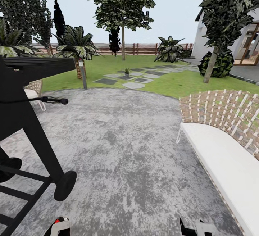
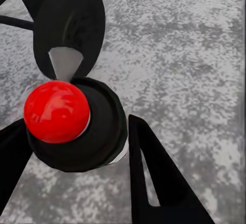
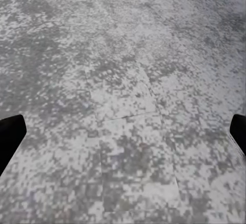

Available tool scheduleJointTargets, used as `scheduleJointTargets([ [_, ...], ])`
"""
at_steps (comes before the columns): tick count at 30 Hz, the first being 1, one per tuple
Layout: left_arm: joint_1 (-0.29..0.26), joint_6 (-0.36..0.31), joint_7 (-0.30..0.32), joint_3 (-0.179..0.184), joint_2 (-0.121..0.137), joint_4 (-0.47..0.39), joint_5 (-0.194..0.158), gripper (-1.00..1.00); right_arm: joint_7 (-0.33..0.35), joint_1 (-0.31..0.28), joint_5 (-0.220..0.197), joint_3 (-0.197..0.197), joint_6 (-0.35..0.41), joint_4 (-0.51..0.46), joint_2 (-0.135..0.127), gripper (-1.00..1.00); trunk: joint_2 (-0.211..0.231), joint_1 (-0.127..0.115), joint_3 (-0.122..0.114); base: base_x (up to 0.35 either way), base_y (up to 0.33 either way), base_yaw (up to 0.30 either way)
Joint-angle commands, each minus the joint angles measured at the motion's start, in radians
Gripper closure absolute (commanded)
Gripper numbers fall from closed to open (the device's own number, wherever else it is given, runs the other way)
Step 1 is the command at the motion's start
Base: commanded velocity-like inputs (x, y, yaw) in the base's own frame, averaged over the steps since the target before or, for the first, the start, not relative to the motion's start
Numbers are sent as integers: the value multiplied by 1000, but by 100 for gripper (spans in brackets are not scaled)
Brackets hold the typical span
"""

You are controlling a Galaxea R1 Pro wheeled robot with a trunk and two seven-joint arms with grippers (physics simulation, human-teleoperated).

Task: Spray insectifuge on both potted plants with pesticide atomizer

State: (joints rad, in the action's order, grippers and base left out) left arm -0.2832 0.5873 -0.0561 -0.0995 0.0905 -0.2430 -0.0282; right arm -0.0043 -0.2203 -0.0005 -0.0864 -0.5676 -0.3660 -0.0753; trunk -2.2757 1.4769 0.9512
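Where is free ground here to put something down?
The grey paved patio is bare between the black stand and the white bench, up to the lawn. Beside the stand's foot it is bare too. The stepping stones are small.

A round patio [image 1: 126, 149] of mottled grey paving fills the near ground. On its right edge stands a woven bench [image 1: 223, 146] with a white seat cushion; at its left stands a black wheeled frame [image 1: 32, 131]. Beyond, the lawn [image 1: 180, 81] carries grey stepping stones [image 1: 133, 85], with a small potted plant [image 1: 126, 72] among them.
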Motion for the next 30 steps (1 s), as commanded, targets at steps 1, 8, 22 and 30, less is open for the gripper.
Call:
scheduleJointTargets([
  [1,-1,3,-1,0,0,1,-3,100,0,-1,0,-1,-3,1,0,-100,0,0,1,338,-136,0],
  [8,-1,3,-1,0,0,1,-3,100,0,-1,0,-1,-3,1,0,-100,0,0,1,337,-140,0],
  [22,-1,3,-1,0,0,1,-3,100,-1,-1,-1,-2,-3,15,-1,-100,0,0,1,337,-29,0],
  [30,-1,3,-1,0,0,1,-4,100,0,-1,0,-1,-3,28,0,-100,0,0,1,338,-4,0],
])
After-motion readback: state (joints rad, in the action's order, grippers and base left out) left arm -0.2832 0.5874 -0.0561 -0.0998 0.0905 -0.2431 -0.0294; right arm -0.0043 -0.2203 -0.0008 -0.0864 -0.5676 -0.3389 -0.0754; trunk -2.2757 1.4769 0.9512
